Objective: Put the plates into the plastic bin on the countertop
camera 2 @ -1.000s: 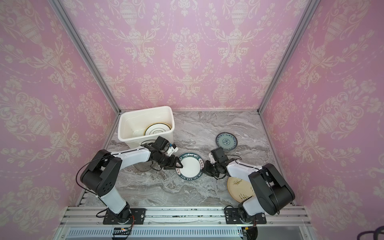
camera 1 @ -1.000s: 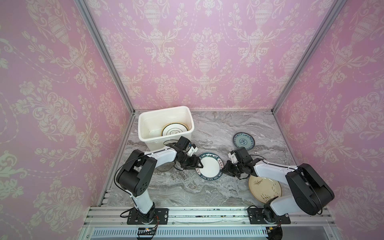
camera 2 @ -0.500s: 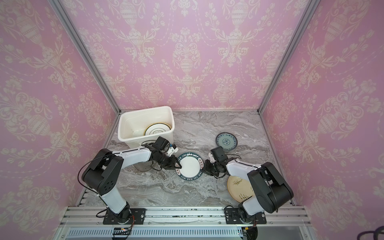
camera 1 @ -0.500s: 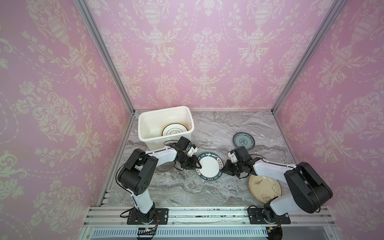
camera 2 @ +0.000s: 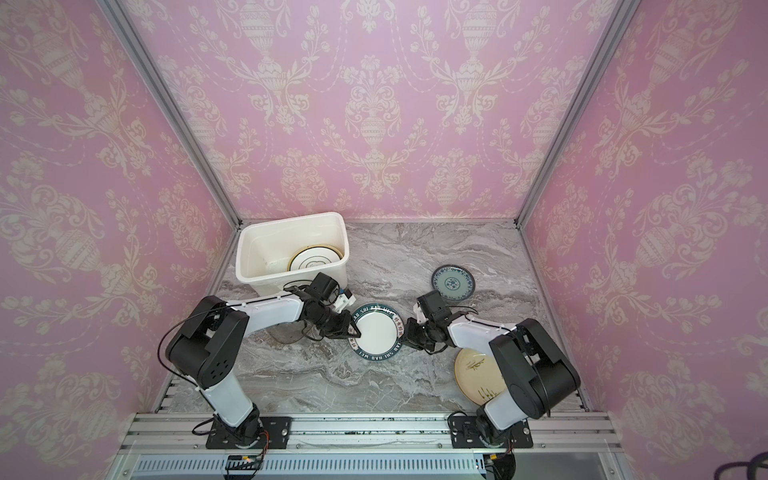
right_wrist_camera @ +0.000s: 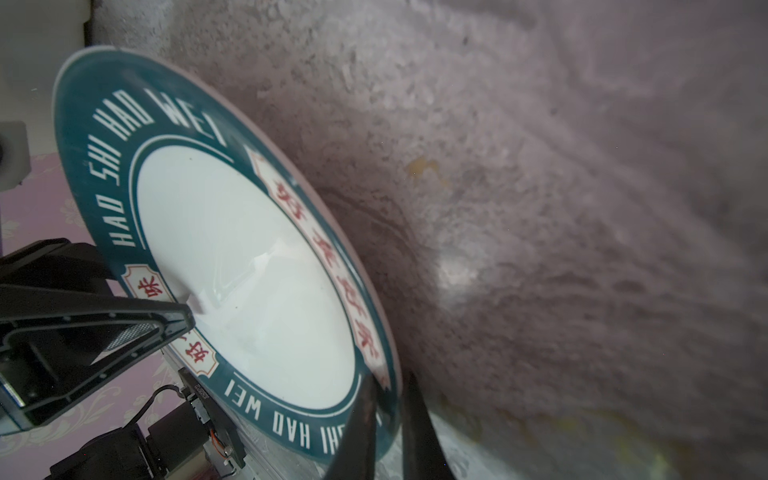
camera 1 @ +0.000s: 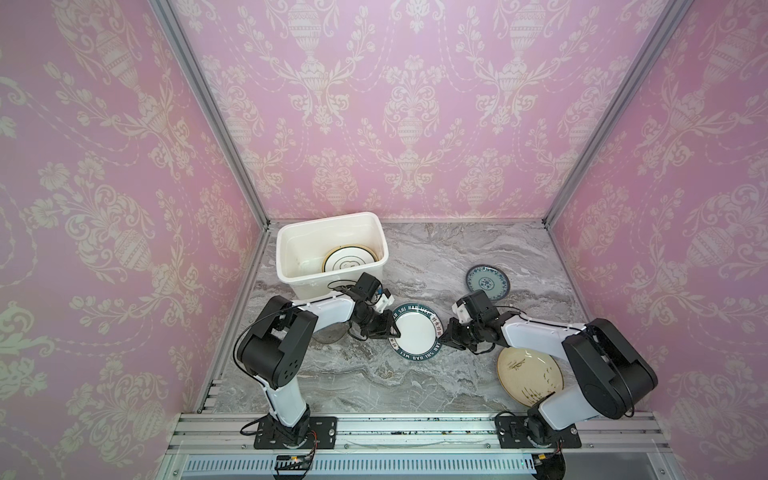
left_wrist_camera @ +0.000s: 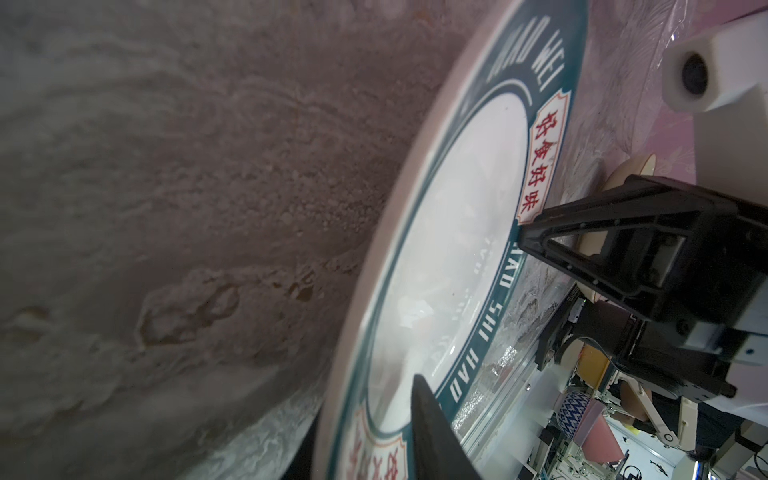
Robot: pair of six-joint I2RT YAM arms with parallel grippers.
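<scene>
Dark-rimmed plate point(camera 1: 415, 330) is at mid-counter point(camera 1: 374, 386), resting on the marble, spanned between both arms. It is close to the plastic bin point(camera 1: 311, 287), which holds one plate point(camera 1: 349, 259).

Right gripper point(camera 1: 445, 337): fingers point(right_wrist_camera: 361, 424) pinch the plate's rim, one on each face.
Left gripper point(camera 1: 394, 331): the rim sits between its fingers point(left_wrist_camera: 432, 428). The upper one touches the plate face and the lower is mostly hidden, so I cannot tell whether the clamp is complete.

Risks, as judged:
1. Both holds sit at the very edge of a smooth glazed rim. If the right lets go during a lift, the plate drops to the counter and may chip.
2. With both clamped, any mismatch in arm motion twists the plate and may lever it out of one pinch.
3. Carried by one edge, the plate hangs as a lever — likely to swivel and clip the bin's near wall.
4. Cream plate point(camera 1: 528, 380) lies close by the right arm — a low retreat could nudge it.
</scene>
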